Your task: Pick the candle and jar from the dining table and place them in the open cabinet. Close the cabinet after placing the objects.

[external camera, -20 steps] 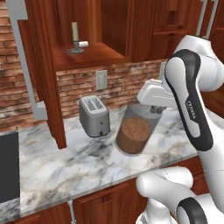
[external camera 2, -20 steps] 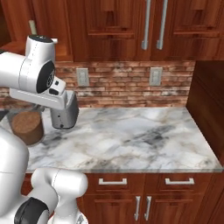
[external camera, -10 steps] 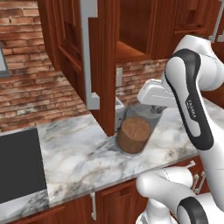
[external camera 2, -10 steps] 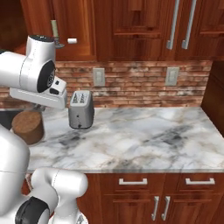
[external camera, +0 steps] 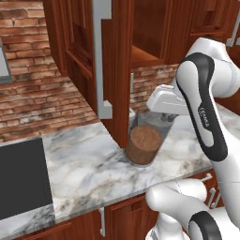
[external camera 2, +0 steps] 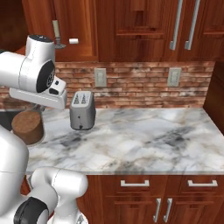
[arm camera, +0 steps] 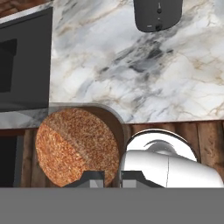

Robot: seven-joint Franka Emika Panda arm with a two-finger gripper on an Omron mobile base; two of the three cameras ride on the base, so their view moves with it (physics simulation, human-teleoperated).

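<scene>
The arm is glossy white, built of fat rounded links like smooth shells. Where the links meet, black bands wrap the joints, and a long black strip runs down the forearm with small white lettering printed on it. The wrist housing is a pale, boxy white block with a small dark round spot on its side. The hand (arm camera: 111,178) ends in two small dark fingertips.
</scene>
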